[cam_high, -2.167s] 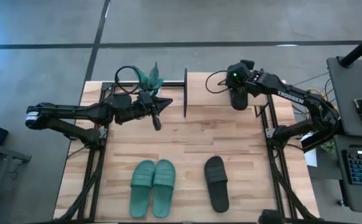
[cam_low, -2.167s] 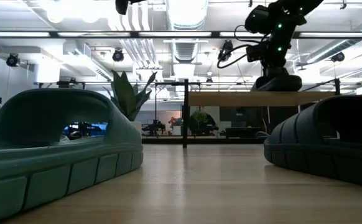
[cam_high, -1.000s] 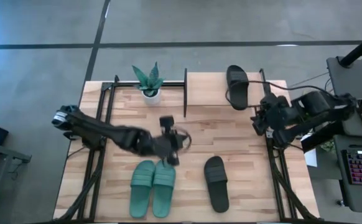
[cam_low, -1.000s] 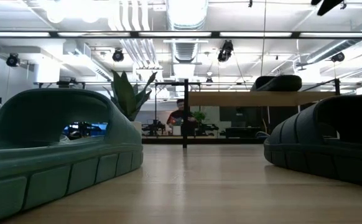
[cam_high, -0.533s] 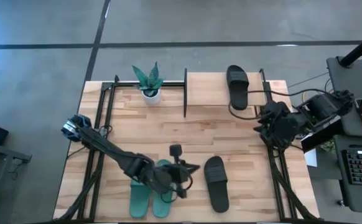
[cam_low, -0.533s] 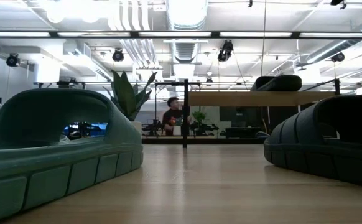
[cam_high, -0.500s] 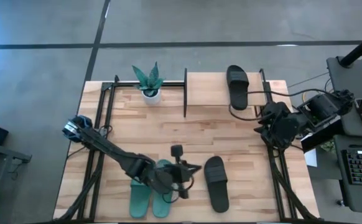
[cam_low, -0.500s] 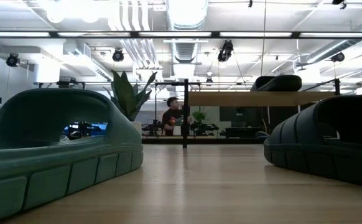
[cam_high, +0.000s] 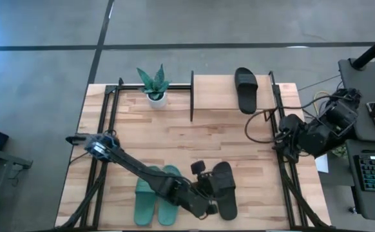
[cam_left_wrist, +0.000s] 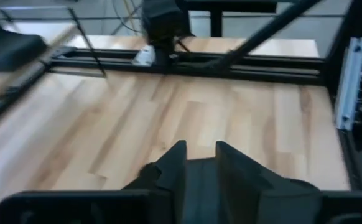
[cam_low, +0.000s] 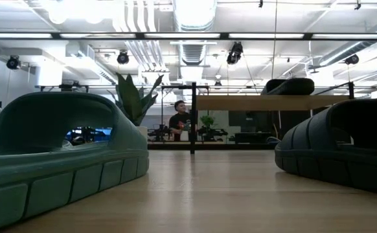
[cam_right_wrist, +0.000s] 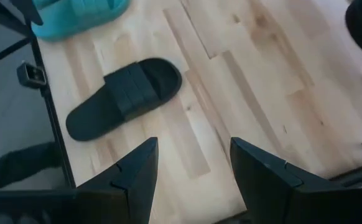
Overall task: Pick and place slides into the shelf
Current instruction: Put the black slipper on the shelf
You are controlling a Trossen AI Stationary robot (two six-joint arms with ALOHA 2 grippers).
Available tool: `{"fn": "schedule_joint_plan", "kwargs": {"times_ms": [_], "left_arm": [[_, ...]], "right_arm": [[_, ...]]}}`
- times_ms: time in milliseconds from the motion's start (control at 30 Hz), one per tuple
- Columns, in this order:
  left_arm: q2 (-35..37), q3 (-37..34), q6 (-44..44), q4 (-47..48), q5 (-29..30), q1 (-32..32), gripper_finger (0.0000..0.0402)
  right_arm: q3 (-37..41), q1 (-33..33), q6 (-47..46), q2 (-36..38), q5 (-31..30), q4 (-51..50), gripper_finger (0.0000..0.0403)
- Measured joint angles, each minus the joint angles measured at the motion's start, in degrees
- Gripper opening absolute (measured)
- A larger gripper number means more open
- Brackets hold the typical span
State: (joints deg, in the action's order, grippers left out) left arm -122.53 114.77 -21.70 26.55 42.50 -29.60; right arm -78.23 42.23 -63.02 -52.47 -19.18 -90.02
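One black slide (cam_high: pixel 223 191) lies sole-down on the table near its near edge. Its twin (cam_high: pixel 245 89) rests on the shelf's light top board (cam_high: pixel 216 96). The teal pair (cam_high: pixel 150 196) lies left of the first, partly under my left arm. My left gripper (cam_high: pixel 205 183) is high over the left edge of the black slide on the table. In the left wrist view it (cam_left_wrist: pixel 201 149) is open by a narrow gap, with bare table ahead. My right gripper (cam_right_wrist: pixel 190 146) is open and waits by the table's right edge (cam_high: pixel 283 138). My left gripper is well above the left edge of the black slide on the table, coming from the table's left. It does not touch the slide; my own arm covers that spot in the high view.
A small potted plant (cam_high: pixel 154 84) stands at the far edge, left of the shelf's black post (cam_high: pixel 192 96). Black frame rails run along both table sides. Bare wood lies in the table's middle (cam_high: pixel 194 138). In the low view a person (cam_low: pixel 179 122) shows far behind the table.
My left arm has swung from the table's middle toward the near edge, passed over the teal pair and gone right to the black slide on the table. My right arm has drawn back toward the table's right edge. No slide has moved.
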Motion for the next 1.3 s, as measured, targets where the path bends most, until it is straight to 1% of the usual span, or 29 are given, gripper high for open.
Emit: {"fn": "schedule_joint_plan", "kwargs": {"times_ms": [67,167,267,500,767,933,1100,1200,1300], "left_arm": [[-1.83,1.60,1.39,-0.13,-0.02,-0.24,0.0090],[-4.26,2.90,3.90,-0.36,-0.02,-0.52,0.0099],[-6.26,3.38,3.99,-0.39,-0.34,-0.64,0.0100],[-9.84,3.25,4.01,-0.14,-0.71,-0.75,0.0100],[-12.15,3.11,4.01,1.69,-4.64,-0.10,0.0100],[-12.44,3.05,3.99,2.96,-5.62,0.35,0.0100],[-12.49,2.79,3.99,3.47,-9.22,1.39,0.0100],[-12.88,2.69,4.06,4.86,-8.84,1.67,0.0100],[-12.95,2.49,4.23,5.99,-6.29,1.74,0.0100]], "right_arm": [[0.82,1.40,-0.02,-0.05,0.32,0.00,0.0192],[2.76,3.45,-0.65,-0.11,1.65,0.00,0.0192],[5.22,5.66,-2.18,-0.22,2.83,0.03,0.0192],[10.97,11.29,-8.96,-0.21,5.83,0.00,0.0192],[15.33,16.58,-17.22,-0.19,6.12,0.00,0.0192],[16.62,17.91,-20.19,-0.19,6.10,0.02,0.0192],[16.76,17.91,-21.42,-0.20,5.60,0.02,0.0192],[16.76,17.91,-22.57,-0.22,4.93,0.04,0.0192],[16.76,17.91,-23.50,-0.22,4.15,0.02,0.0192]]}}
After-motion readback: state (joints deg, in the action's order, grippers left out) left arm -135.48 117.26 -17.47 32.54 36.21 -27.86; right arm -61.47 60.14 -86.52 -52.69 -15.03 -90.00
